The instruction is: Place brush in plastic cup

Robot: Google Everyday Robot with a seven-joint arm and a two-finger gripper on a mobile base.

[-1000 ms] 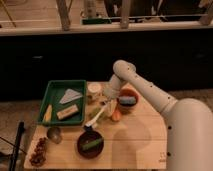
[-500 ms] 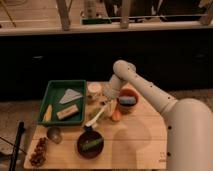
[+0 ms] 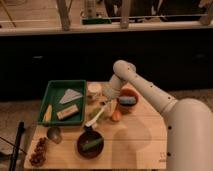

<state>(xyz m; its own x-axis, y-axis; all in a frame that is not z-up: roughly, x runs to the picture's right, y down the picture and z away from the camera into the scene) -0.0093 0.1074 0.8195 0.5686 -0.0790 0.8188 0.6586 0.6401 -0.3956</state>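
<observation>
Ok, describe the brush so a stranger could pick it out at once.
Start at the green tray on the wooden table and look just right of it, below the gripper at the table's middle. The brush is the long slim white stick slanting down-left toward the dark bowl. Nothing else nearby is so thin and pale.

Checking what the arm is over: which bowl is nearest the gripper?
The orange bowl holding something blue, just right of the gripper. The dark bowl with a green item sits farther off, toward the table's front edge.
</observation>
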